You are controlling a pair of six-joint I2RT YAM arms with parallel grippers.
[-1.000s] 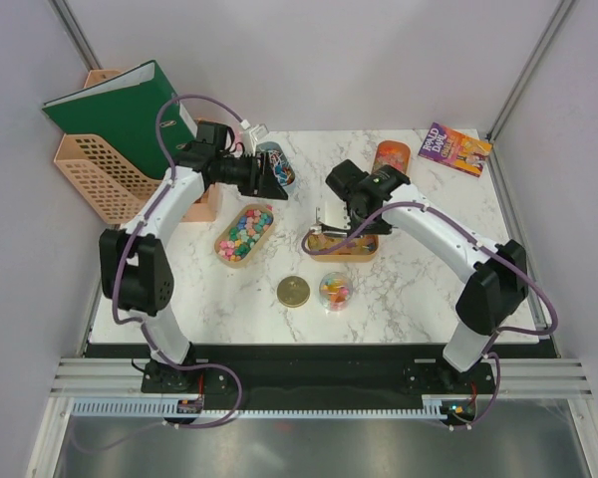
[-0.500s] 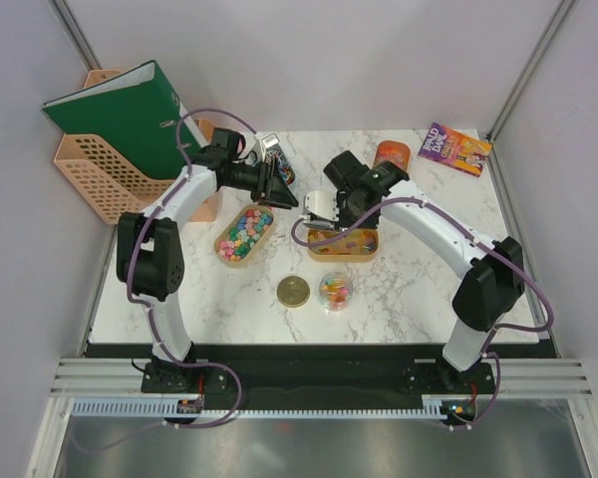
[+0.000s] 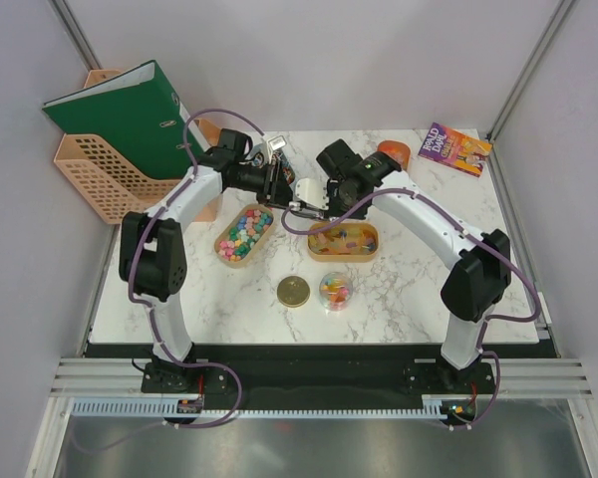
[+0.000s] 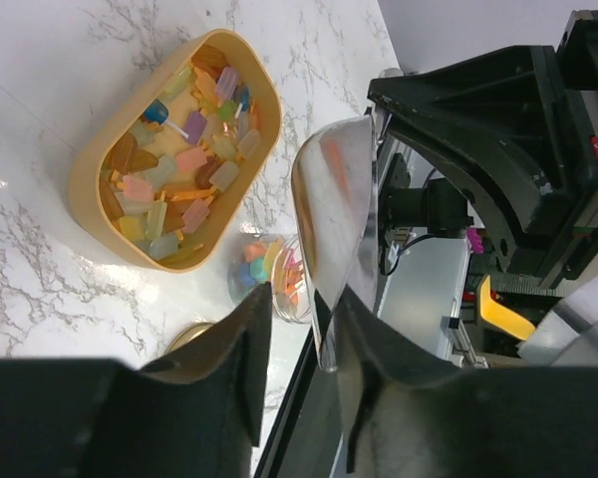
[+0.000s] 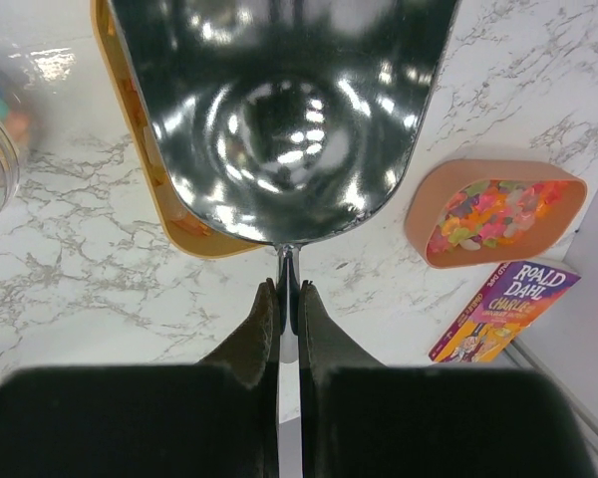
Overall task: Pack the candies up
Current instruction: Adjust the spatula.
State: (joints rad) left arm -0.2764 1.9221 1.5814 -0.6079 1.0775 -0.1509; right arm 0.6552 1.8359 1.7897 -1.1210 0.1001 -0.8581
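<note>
The candies (image 3: 244,232) lie in oval trays (image 3: 222,251) on the counter (image 3: 419,289) and in a small jar (image 3: 334,290) nearer. The right tool (image 5: 287,297) is pinched tight on the thin handle of the empty scoop (image 5: 279,110), holding it above the trays, probably for a handover. The left tool (image 4: 304,299) stands part open around the bowl's rim; whether it touches is unclear.

Silver scoop (image 5: 289,110) (handle in right pincer (image 5: 288,295)) above tan tray (image 5: 199,239)
</note>
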